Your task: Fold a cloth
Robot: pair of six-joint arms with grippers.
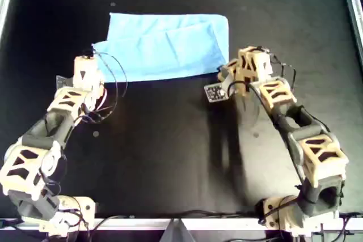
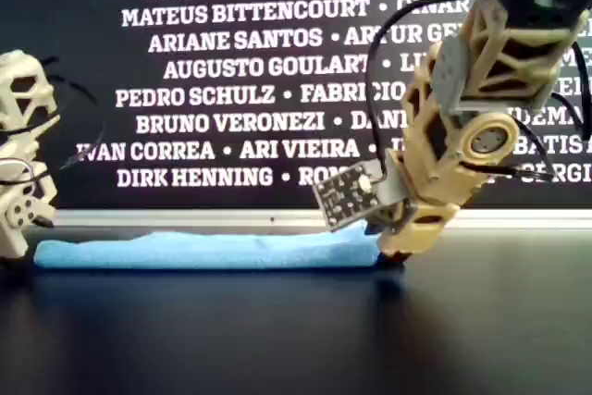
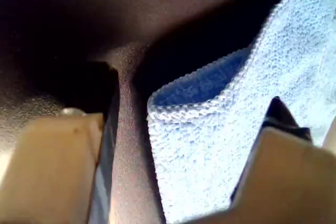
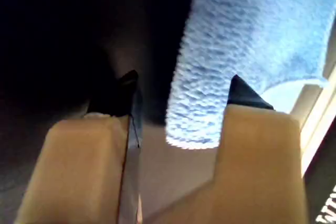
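1. I see the light sky-blue, thin fabric cloth (image 1: 164,46) lying flat on the black matte table (image 1: 170,157), toward the overhead view's top. It is already doubled over into a wide strip, layered at its end corners.
2. My left gripper (image 3: 178,182), tan plastic with dark pads, is spread wide at the strip's corner on the overhead view's left. The layered corner sits between the jaws, unpinched.
3. My right gripper (image 4: 178,124) is likewise spread, straddling the rolled corner at the other end, down at table level in the exterior view.
4. I judge both are placed at matching near corners so they can pinch and carry that edge over together for the next fold.
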